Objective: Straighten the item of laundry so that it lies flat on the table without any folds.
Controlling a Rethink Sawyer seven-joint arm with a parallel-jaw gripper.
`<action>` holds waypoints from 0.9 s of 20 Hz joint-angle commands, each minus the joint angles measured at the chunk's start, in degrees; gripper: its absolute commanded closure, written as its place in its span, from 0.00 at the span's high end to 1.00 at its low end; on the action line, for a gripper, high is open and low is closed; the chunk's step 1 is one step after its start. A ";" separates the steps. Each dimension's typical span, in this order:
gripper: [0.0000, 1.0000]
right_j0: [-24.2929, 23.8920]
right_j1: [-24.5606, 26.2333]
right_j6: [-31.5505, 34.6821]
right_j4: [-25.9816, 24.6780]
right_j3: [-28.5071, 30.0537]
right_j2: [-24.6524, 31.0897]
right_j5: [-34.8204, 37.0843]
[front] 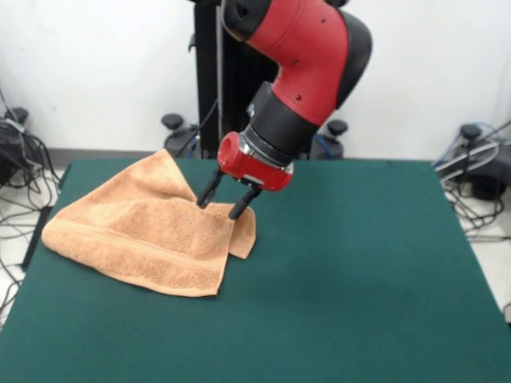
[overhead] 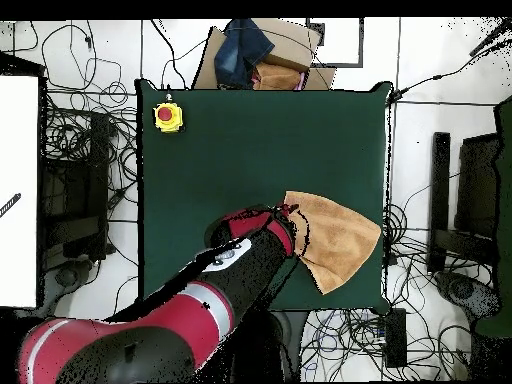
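The peach-orange towel (front: 144,231) lies on the left part of the dark green table (front: 359,263) in the front view. Its far corner reaches the table's back edge, and a small flap (front: 244,234) is folded over at its right side. My gripper (front: 219,210) points down over the towel's right part, just above that flap. Its two black fingers (front: 209,191) stand apart, with the tips at or just above the cloth, holding nothing that I can see. In the overhead view the towel (overhead: 338,242) lies by the table's right edge, with my gripper (overhead: 293,222) at its left side.
A yellow box with a red button (overhead: 168,117) stands at a far table corner in the overhead view. A cardboard box with clothes (overhead: 262,55) sits beyond the table's far edge. Cables and equipment lie on the floor round the table.
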 commanded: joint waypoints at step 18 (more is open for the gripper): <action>1.00 1.07 8.78 14.11 11.27 3.96 3.40 -9.24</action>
